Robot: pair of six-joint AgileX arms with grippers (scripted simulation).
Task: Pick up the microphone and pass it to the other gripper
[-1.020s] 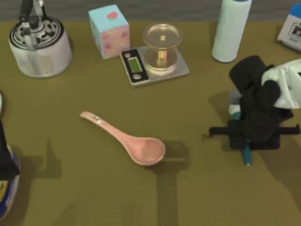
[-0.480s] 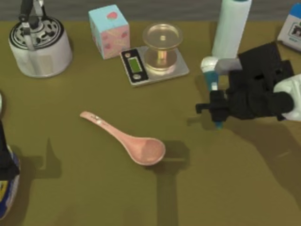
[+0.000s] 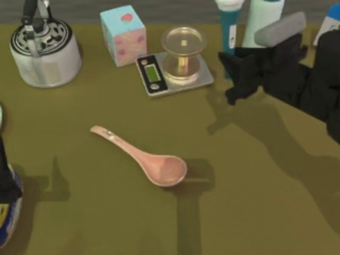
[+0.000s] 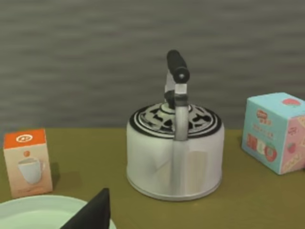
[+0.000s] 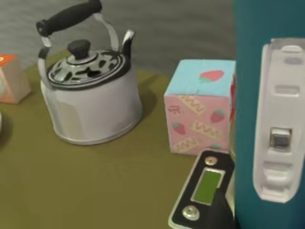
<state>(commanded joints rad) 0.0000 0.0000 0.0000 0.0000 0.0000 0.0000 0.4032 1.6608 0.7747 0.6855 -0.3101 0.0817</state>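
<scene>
- The right gripper [image 3: 232,64] has risen and moved toward the far edge since half a second ago.
- The microphone [image 3: 228,24] stands upright, clamped between its fingers, just right of the kitchen scale [image 3: 172,74].

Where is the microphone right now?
In the top view the microphone is at the far right, held upright off the table by the right gripper, between the scale and the white bottle.

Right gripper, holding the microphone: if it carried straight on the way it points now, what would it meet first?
Probably the kitchen scale with the gold spool on it: the right gripper, shut on the microphone, points toward the table's left. It may be raised enough to pass above.
</scene>
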